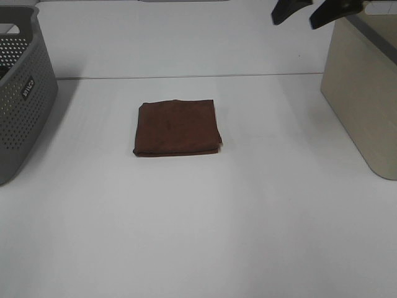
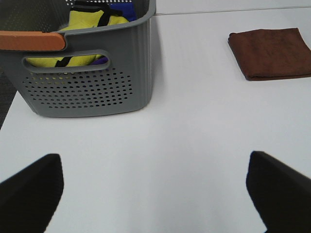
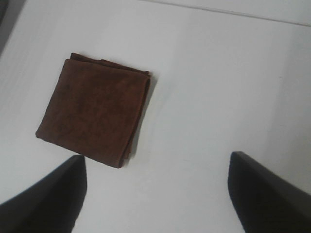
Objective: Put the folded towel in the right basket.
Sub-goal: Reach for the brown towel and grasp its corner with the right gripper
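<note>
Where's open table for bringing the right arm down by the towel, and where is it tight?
Bare table lies between the towel and the beige basket, likewise between towel and grey basket, and across the whole near side. Crowded only at the side edges, where the baskets stand.

White table (image 1: 248, 236) carries folded towel (image 1: 177, 128), grey basket (image 1: 22, 105) and, seemingly, beige basket (image 1: 360, 105).

From high up we are looking down at the folded towel (image 1: 177, 128), the grey basket (image 1: 22, 93) left of it, the beige basket (image 1: 363, 93) right. From the left wrist we are looking low past the grey basket toward the towel; from the right wrist, steeply down, nearer it. All views are sharing the towel
</note>
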